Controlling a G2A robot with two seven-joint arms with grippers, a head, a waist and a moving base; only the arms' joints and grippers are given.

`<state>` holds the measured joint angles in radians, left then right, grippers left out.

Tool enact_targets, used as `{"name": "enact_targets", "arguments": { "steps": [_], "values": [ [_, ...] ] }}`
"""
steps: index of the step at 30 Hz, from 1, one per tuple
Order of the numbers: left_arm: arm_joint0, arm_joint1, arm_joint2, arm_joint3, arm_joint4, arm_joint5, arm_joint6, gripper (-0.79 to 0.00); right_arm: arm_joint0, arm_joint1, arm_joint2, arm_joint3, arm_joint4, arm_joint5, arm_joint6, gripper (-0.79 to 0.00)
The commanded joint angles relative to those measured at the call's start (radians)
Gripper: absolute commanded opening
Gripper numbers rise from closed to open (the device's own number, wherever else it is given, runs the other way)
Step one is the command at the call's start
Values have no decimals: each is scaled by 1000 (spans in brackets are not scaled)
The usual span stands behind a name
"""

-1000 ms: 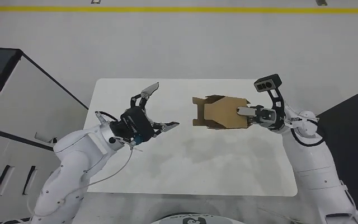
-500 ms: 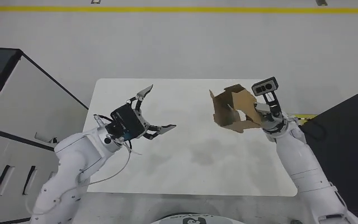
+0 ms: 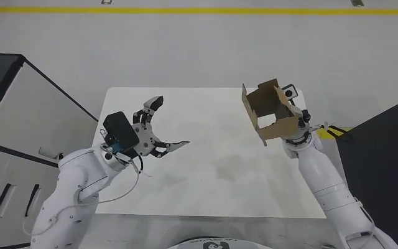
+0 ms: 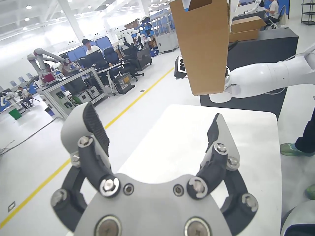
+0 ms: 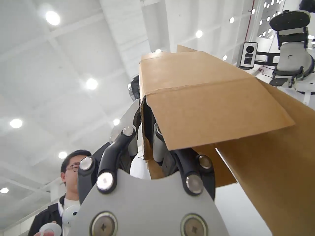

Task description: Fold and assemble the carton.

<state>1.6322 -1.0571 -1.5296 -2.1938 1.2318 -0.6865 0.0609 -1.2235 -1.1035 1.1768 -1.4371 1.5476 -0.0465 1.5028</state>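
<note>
The brown carton (image 3: 268,110) is held up in the air above the table's far right corner, opened into a tube with its open end facing upward. My right gripper (image 5: 147,133) is shut on a wall of the carton (image 5: 209,114) at its lower end, and the fingers are hidden under the box in the top view. The carton (image 4: 204,40) stands upright and well clear of the tabletop in the left wrist view. My left gripper (image 3: 169,126) hovers open over the left part of the table, fingers (image 4: 94,126) spread wide and holding nothing, pointing toward the carton.
The white table (image 3: 217,180) is bare between the arms. A dark cabinet (image 3: 12,75) stands off the left edge and a black surface (image 3: 373,137) off the right. A yellow floor line (image 3: 199,10) runs beyond the far edge.
My right arm has lifted the carton a little higher and swung it upright, from being held on its side to standing open end up. The left gripper has drawn back a little to the left, still open.
</note>
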Motion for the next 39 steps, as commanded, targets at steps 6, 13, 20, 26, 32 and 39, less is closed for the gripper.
{"name": "enact_targets", "arguments": {
  "steps": [6,13,20,26,32,39],
  "values": [
    [-4,4,-47,47,-61,-50,46,0,24,-29,-67,31,13,25,28,-785],
    [-21,15,-141,68,-100,-145,41,0,38,-49,-112,30,6,-8,33,-785],
    [-21,15,-141,68,-100,-145,41,0,38,-49,-112,30,6,-8,33,-785],
    [-21,15,-141,68,-100,-145,41,0,35,-51,-110,5,0,-6,26,-785],
    [-21,15,-141,68,-100,-145,41,0,45,-54,-94,-29,-55,10,33,-785],
    [-21,15,-141,68,-100,-145,41,0,127,-65,-112,0,-103,23,33,-785]
  ]
}}
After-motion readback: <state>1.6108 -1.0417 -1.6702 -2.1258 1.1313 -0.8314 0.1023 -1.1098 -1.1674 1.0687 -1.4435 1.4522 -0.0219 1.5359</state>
